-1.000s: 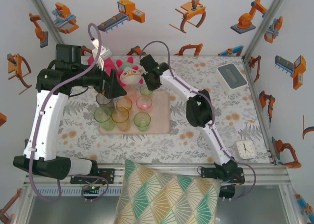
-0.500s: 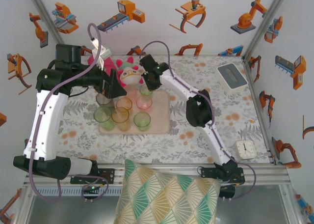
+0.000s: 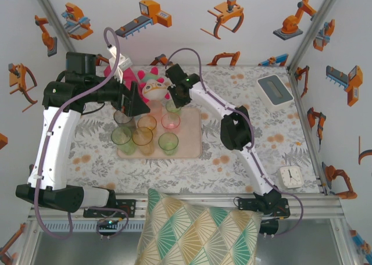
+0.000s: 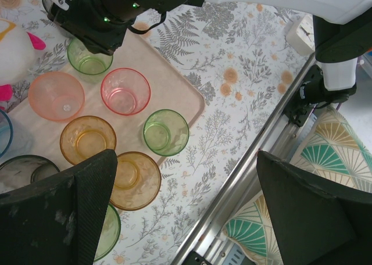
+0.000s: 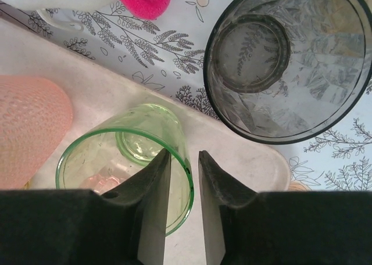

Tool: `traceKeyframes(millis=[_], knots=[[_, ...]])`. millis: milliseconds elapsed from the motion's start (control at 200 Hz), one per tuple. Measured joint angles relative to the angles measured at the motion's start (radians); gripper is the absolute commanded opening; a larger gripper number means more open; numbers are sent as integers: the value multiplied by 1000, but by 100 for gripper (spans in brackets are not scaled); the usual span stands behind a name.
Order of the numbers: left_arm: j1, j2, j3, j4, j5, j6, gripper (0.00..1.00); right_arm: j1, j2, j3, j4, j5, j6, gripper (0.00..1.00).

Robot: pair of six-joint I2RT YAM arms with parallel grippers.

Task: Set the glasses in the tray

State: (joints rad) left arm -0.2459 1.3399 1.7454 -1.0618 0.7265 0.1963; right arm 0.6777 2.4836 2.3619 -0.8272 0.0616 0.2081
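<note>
Flower-printed cloth covers the bench [image 3: 279,143], and the tray [image 3: 189,144] lies left of its middle, in front of a soft toy [image 3: 152,85] at the far edge. Several glasses stand mouth-up in the tray, among them a pink glass [image 4: 125,90] and an amber glass [image 4: 87,138].

The right pincer [image 5: 183,163] is down at the tray's far edge, astride the wall of a green glass [image 5: 104,160]. One finger is inside the mouth and the other outside, with the rim running through the narrow gap between them. The jaws are only slightly apart, and I cannot tell whether the pads press on the wall or have let go. The green glass rests upright on the tray floor, just inside the rim, so this one looks placed.

The left pincer [image 4: 186,166] hangs above the tray's left side with its jaws spread wide and nothing between them.

What the next move likely turns on is the grey glass [image 5: 288,61]. It stands upright on the cloth just past the tray's far rim, outside the tray, with its long axis vertical and its mouth up. It is just beside the right pincer, across the rim from the green glass, so the right arm is the nearer one. A short lift clear of the green rim and a sideways shift should bring the fingers over its wall.
</note>
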Motion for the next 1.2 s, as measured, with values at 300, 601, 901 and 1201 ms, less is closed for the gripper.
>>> traceKeyframes(millis=[300,601,901,1201], knots=[[0,0,0,0,0,0,97,0,0,9,-23,7,-5,36],[1,0,0,0,0,0,97,0,0,9,-42,10,-11,38],[5,-1,0,0,0,0,97,0,-6,9,-51,10,-11,39],[5,-5,0,0,0,0,97,0,-40,9,-51,10,-11,40]])
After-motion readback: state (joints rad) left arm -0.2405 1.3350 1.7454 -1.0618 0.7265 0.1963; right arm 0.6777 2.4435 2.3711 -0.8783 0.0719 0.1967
